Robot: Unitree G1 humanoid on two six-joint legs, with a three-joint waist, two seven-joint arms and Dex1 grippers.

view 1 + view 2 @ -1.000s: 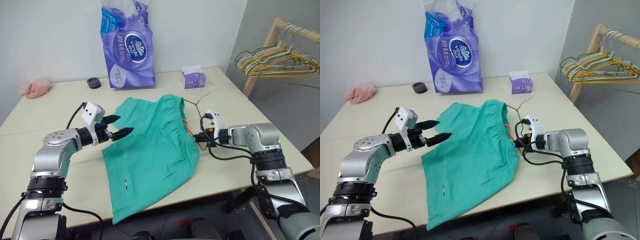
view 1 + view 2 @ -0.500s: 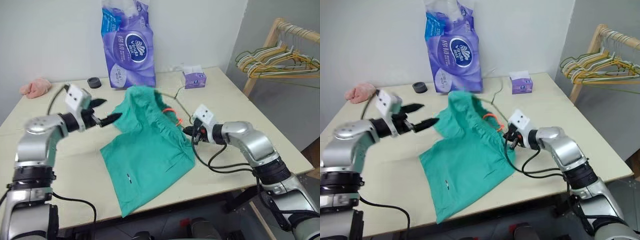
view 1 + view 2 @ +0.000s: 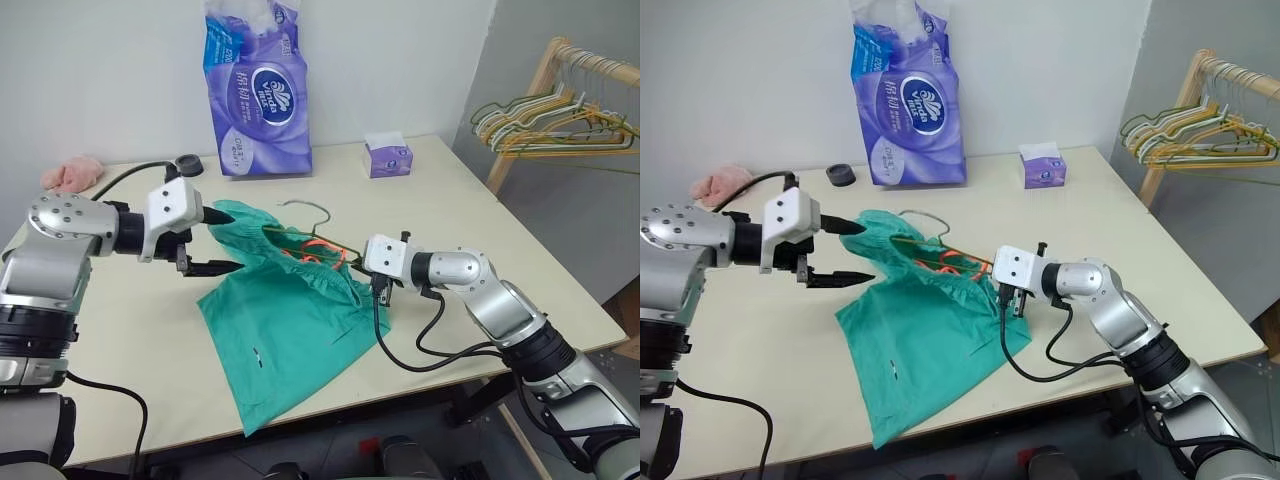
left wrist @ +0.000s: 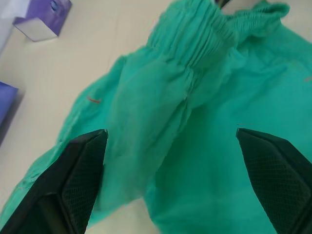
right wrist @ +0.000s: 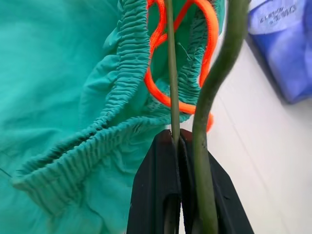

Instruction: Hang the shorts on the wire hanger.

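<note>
The shorts (image 3: 290,330) lie on the table (image 3: 130,350), their legs spilling toward its near edge at 6 o'clock and the waistband end bunched and lifted toward the middle. The wire hanger (image 3: 305,228) runs through that waistband, its hook standing up at about 12 o'clock of the bunch, with the orange drawstring (image 3: 315,250) tangled along the wire.

At 3 o'clock of the shorts, the right hand (image 3: 378,285) is pinched tight on the hanger's wire, its 2 fingers pressed together. At 9 o'clock, the left hand (image 3: 218,242) is spread wide and holds nothing; 1 finger sits above the raised fabric edge and 1 below it, so it seems poised to take the waistband.

The likely trouble: the thin wire could twist or slip in the narrow pinch, letting the waistband slide off the hanger. The drawstring could also snag on the wire. If the left hand closes on only a thin fold, the fabric may pull free.

The right wrist view shows the wire clamped between the fingers (image 5: 163,190) and the drawstring looped across it, detail the head views leave unclear. The head views alone show farther things: a tissue box (image 3: 387,157), a purple paper pack (image 3: 255,95), a pink cloth (image 3: 68,173) and a hanger rack (image 3: 560,115).
</note>
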